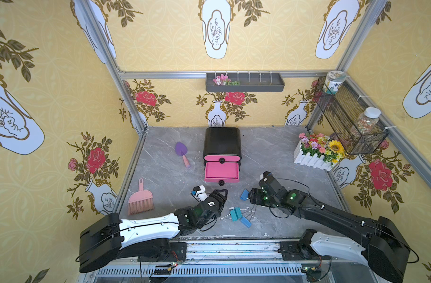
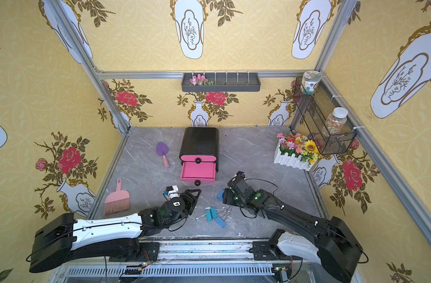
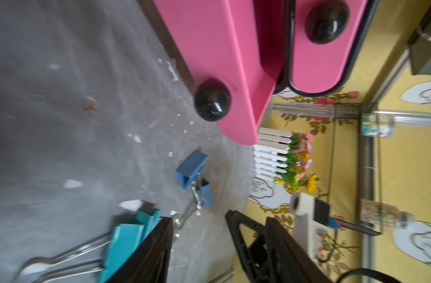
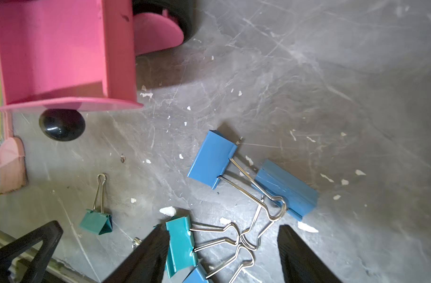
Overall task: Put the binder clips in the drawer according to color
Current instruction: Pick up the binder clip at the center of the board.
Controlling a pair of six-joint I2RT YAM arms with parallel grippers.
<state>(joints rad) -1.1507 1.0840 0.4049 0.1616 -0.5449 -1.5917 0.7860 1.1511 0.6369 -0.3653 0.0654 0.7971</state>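
The drawer cabinet is black, with its top pink drawer closed and the second drawer pulled out; no clip shows inside it. Binder clips lie on the table in front: two blue, a teal one, a small teal one, and a blue one at the frame edge. My right gripper hangs open over the tangled wire handles. Just before the open drawer's knob, my left gripper is open and holds nothing, with teal clips beside one finger.
A pink hand brush and a purple trowel lie to the left of the cabinet. A white picket flower box stands at the back right under a wire basket holding jars. White flecks dot the grey tabletop.
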